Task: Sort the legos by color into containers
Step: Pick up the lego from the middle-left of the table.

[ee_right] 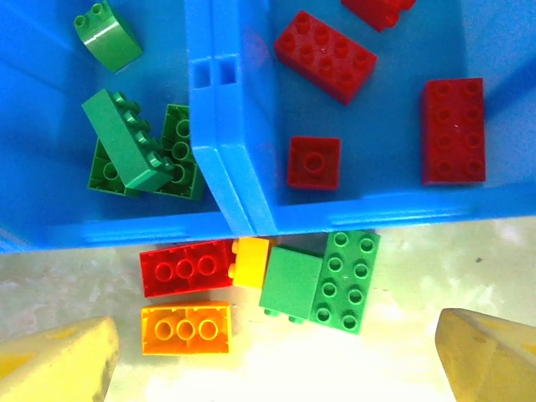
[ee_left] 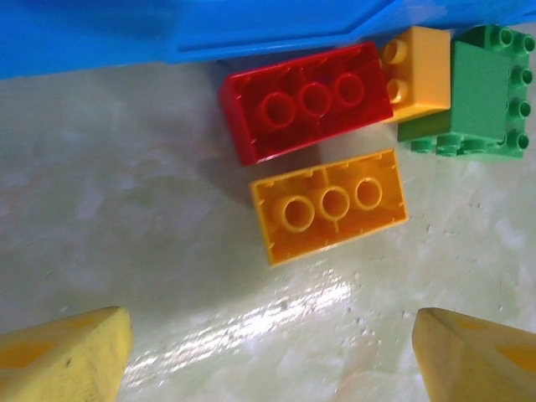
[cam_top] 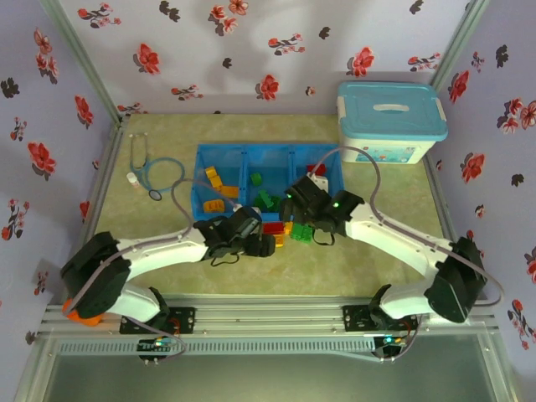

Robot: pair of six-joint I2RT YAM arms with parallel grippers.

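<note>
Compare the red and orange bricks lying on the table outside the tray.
Colour: red brick versus orange brick. Place: the red brick lies beside the blue tray wall, the orange brick on its far side from the tray. Both lie underside up, alike in shape and size.

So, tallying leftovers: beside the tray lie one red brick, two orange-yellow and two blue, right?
No: those two are green bricks, not blue; the right wrist view shows it. One red brick and two orange-yellow bricks is correct.

Bright light is falling from above. Glare is washing out the table [ee_left: 285, 316] in both wrist views, bricks [ee_left: 331, 205] are casting soft shadows, and end effector fingers [ee_left: 59, 360] are blurring near the corners.
</note>
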